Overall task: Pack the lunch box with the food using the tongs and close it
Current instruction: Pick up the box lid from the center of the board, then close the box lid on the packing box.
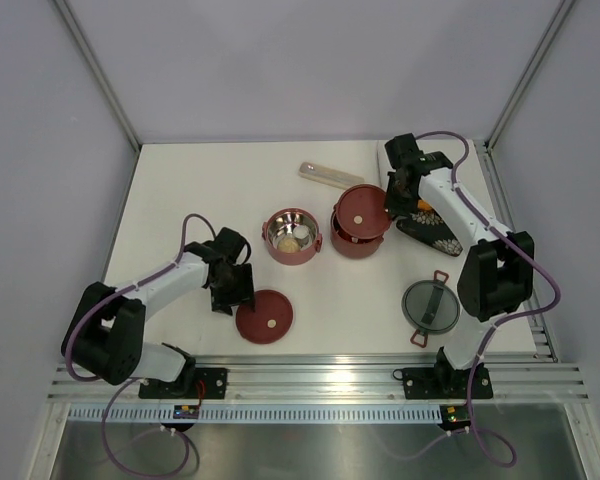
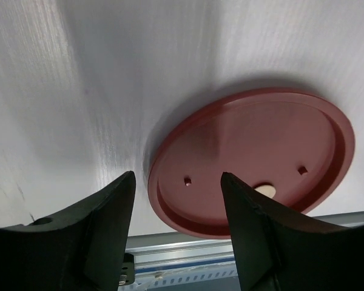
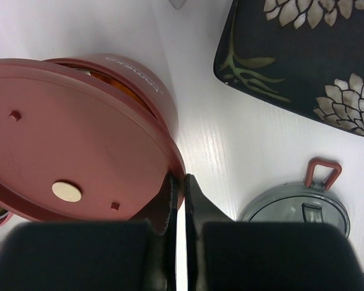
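- The right gripper [image 3: 179, 182] pinches the rim of a maroon lid [image 3: 67, 139], tilted on one bowl [image 1: 358, 240].
- The left gripper [image 2: 177, 179] stands wide and empty over a second lid [image 2: 261, 145], flat on the worktop [image 2: 79, 91].

Table [image 1: 180, 200]: bowl [image 1: 310, 242], second bowl [image 1: 358, 245], disc lid [image 1: 264, 316], grey lid [image 1: 431, 303], tray [image 1: 435, 238], case [image 1: 330, 175].

The lid [image 3: 79, 139] looks like smooth, matt maroon plastic, while the bowl [image 1: 276, 226] is shiny steel inside. The table [image 2: 79, 91] is white and matt (faintly ribbed up close), the tray [image 3: 303, 42] is smooth with a slight sheen, and the grey lid [image 3: 273, 209] is semi-glossy plastic.
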Controlling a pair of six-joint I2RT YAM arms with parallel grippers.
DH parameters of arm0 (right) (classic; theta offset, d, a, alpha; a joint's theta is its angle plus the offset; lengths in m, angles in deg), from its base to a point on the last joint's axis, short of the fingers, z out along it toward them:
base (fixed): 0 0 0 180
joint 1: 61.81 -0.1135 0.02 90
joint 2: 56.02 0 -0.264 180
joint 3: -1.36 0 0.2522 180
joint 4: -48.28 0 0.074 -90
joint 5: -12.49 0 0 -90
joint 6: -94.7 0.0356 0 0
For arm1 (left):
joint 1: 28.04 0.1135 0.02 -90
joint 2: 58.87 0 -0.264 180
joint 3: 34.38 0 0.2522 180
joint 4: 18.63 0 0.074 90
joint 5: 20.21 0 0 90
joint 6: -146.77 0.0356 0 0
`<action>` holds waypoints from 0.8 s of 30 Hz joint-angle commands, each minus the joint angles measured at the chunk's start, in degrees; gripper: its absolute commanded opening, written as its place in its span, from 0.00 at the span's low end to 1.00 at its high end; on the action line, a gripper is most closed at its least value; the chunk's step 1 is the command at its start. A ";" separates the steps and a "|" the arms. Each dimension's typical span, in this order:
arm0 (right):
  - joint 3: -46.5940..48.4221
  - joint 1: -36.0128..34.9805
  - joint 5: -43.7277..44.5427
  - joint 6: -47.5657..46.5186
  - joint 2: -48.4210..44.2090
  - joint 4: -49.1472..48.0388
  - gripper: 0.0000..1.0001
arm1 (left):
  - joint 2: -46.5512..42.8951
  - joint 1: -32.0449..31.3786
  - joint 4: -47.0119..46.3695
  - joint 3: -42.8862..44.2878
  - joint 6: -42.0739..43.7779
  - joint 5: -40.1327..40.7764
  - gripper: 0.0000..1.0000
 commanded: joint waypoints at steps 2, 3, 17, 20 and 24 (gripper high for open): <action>1.11 -0.25 -2.09 -1.72 1.25 -0.97 0.00 | 0.84 -0.46 -2.03 -0.77 -0.53 1.45 0.59; 0.94 -0.25 -2.09 -1.81 1.34 -1.32 0.00 | 0.84 -0.46 -2.03 -1.04 -0.62 2.24 0.58; 3.13 -0.17 -4.28 -2.43 5.47 -1.50 0.11 | 2.78 -1.25 -0.45 1.06 -0.53 4.53 0.13; 3.57 -0.17 -4.99 -2.78 5.12 -0.97 0.20 | 1.73 -1.25 1.04 2.56 -0.35 5.32 0.04; 3.57 -0.17 -4.99 -3.13 3.37 -0.36 0.41 | 0.49 -1.25 2.89 6.33 0.17 7.69 0.00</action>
